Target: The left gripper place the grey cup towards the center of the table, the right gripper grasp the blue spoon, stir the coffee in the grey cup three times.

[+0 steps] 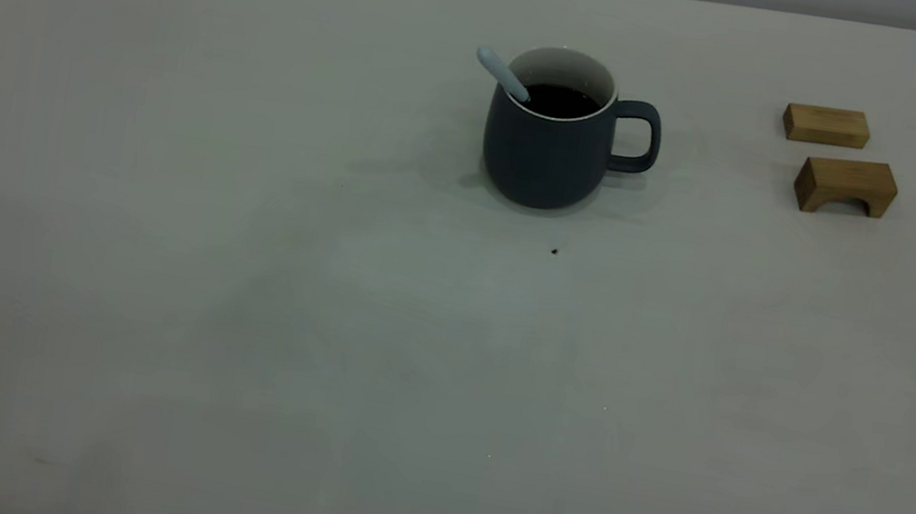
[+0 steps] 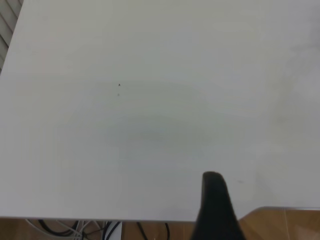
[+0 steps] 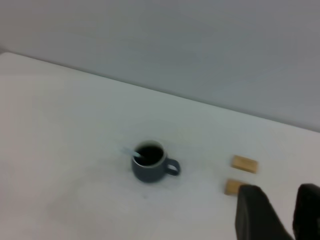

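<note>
The grey cup (image 1: 544, 151) stands upright on the table (image 1: 230, 304), a little behind its middle, with the handle pointing right. Dark coffee (image 1: 561, 100) fills it. The blue spoon (image 1: 501, 73) leans in the cup, its pale handle sticking out over the left rim. Neither gripper appears in the exterior view. In the right wrist view the cup (image 3: 147, 167) and spoon (image 3: 129, 151) are far off, and my right gripper (image 3: 278, 190) is mostly closed, with nothing to be seen between its fingers. My left gripper (image 2: 215, 205) shows only as a dark shape over the bare table (image 2: 150, 125) near its edge.
Two tan wooden blocks (image 1: 826, 125) (image 1: 846, 185) lie at the back right, well apart from the cup. A tiny dark speck (image 1: 554, 251) sits just in front of the cup. In the left wrist view, cables (image 2: 100, 230) and wooden floor show beyond the table's edge.
</note>
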Controlling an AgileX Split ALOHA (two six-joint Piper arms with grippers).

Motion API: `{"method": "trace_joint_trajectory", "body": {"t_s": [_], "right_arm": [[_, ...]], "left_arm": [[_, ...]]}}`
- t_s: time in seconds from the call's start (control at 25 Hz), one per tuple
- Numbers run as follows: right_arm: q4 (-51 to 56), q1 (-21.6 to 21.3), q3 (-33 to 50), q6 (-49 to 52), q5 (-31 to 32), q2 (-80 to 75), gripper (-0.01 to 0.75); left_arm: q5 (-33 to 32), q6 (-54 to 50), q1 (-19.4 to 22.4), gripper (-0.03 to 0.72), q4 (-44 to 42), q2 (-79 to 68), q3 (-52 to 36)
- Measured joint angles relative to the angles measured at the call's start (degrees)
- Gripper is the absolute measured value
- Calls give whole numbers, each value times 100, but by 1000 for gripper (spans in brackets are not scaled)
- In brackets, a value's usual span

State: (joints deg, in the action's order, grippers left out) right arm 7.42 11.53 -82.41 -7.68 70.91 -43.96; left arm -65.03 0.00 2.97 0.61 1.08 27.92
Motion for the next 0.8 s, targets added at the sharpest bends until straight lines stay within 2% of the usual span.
{"method": "trace_joint_trajectory", "body": {"t_s": [0.24,0.44,0.6,0.8], "right_arm": [[-452,0,2230,-17,0,1837,233],[-392,0,4105,-17,0,2920,236],[-256,-13,5020,-23,-233,3845,236],[-229,-336,5320,-23,-327,4283,236]], "left_arm": [[0,0,0,585,0,0,0],[0,0,0,585,0,0,0],[0,0,0,585,0,0,0],[0,0,0,585,0,0,0]]}}
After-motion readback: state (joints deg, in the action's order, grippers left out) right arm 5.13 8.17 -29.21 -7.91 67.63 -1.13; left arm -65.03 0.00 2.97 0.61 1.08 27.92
